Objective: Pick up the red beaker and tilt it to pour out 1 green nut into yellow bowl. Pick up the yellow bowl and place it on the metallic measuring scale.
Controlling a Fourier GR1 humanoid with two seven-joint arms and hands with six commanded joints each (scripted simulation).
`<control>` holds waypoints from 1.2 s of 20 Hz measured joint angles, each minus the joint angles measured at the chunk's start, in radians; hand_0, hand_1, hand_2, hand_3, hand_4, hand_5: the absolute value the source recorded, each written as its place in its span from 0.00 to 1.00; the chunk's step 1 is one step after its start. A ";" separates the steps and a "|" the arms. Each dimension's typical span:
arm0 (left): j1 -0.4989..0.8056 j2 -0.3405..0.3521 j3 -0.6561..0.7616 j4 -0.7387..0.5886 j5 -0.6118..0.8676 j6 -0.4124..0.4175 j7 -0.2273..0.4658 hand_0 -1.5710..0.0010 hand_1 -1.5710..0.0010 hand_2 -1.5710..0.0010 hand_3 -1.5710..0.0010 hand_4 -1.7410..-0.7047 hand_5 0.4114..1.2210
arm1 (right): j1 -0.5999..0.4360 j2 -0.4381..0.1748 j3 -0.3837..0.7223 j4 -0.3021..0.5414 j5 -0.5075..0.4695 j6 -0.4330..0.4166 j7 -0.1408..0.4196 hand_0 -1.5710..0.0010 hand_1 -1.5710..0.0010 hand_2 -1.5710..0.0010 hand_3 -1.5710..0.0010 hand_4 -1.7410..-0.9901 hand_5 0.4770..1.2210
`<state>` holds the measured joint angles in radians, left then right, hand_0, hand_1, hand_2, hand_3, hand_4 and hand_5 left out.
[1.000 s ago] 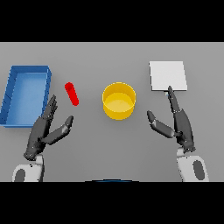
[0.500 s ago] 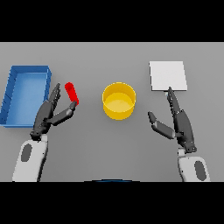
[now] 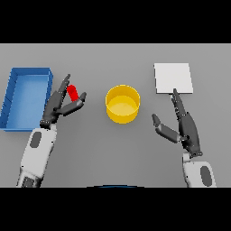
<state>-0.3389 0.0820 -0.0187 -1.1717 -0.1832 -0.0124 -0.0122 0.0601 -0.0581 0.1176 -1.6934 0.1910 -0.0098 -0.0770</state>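
My left hand (image 3: 57, 107) now forward at the red beaker (image 3: 72, 92), fingers spread around it, not yet closed, right hand (image 3: 182, 125) unmoved, fingers straight, yellow bowl (image 3: 122, 104) untouched

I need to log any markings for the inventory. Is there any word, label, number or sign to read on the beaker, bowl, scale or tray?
None: no text shows on the red beaker, the yellow bowl, the metallic measuring scale or the blue tray.
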 measured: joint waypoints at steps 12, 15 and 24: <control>-0.143 -0.077 0.098 0.265 0.058 0.053 -0.185 0.76 0.74 0.71 0.67 0.32 0.57 | -0.001 -0.016 -0.024 0.010 -0.011 -0.003 0.001 1.00 1.00 1.00 1.00 0.67 0.23; -0.152 -0.082 0.092 0.280 0.011 0.135 -0.179 0.42 0.40 0.37 0.37 0.18 0.78 | 0.013 -0.017 -0.023 0.000 -0.018 0.004 -0.010 1.00 1.00 1.00 1.00 0.67 0.23; -0.156 -0.086 0.082 0.258 0.035 0.104 -0.222 0.06 0.05 0.05 0.07 0.10 0.92 | 0.002 -0.009 -0.021 0.015 -0.018 0.003 -0.005 1.00 1.00 1.00 1.00 0.66 0.23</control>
<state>-0.4947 -0.0038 0.0631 -0.9138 -0.1484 0.0918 -0.2345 0.0616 -0.0670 0.0970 -1.6781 0.1730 -0.0067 -0.0825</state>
